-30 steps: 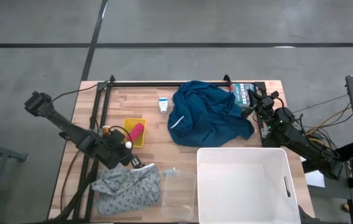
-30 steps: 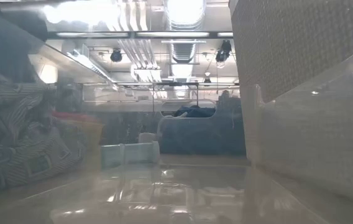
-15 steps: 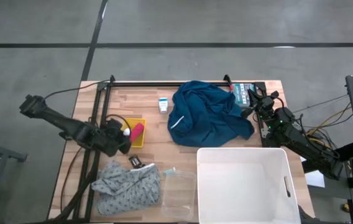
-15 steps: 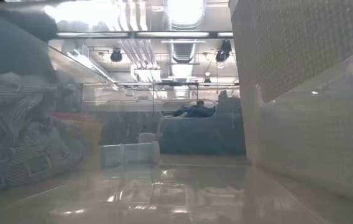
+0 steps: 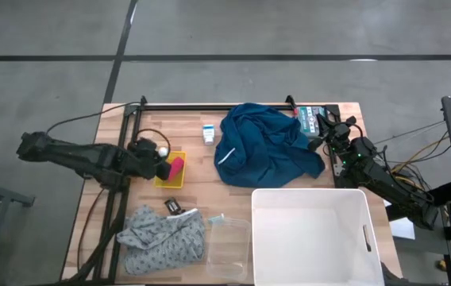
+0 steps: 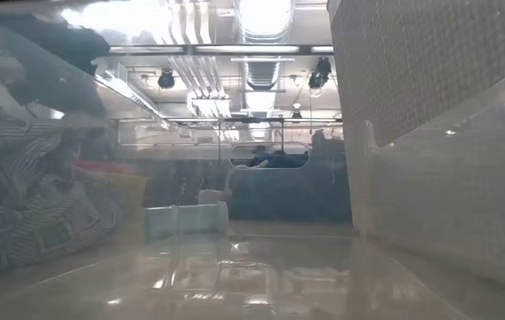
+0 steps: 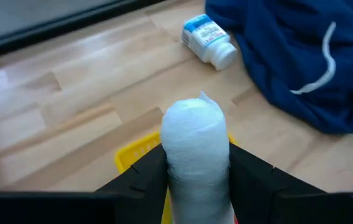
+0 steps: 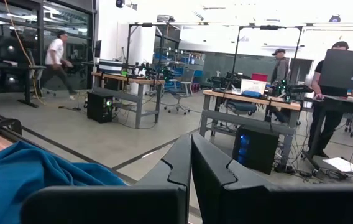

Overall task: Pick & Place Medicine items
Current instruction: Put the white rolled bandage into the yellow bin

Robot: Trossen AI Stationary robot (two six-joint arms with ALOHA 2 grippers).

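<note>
My left gripper hovers over a yellow tray that holds a red item, and it is shut on a white gauze-wrapped roll. A small white container with blue print lies on its side on the wood beside the blue cloth; the left wrist view shows it too. No orange-amber item shows. My right gripper waits, shut, at the table's right edge, next to the blue cloth. My left gripper pinches the white roll between its two fingers, one on each side of the roll's lower part. It comes from the table's left, and the roll lies along the fingers with its free end sticking out past them. The roll is lifted clear above the yellow tray.
A grey striped cloth lies at the near left, with a small black item just beyond it. A clear plastic container and a big white bin fill the near right. A black frame runs along the far edge.
My left gripper has swung from beside the grey cloth toward the table's far edge and now stands over the yellow tray, carrying the white roll with it. The small black item by the grey cloth has stayed in view. The right arm has kept still.
</note>
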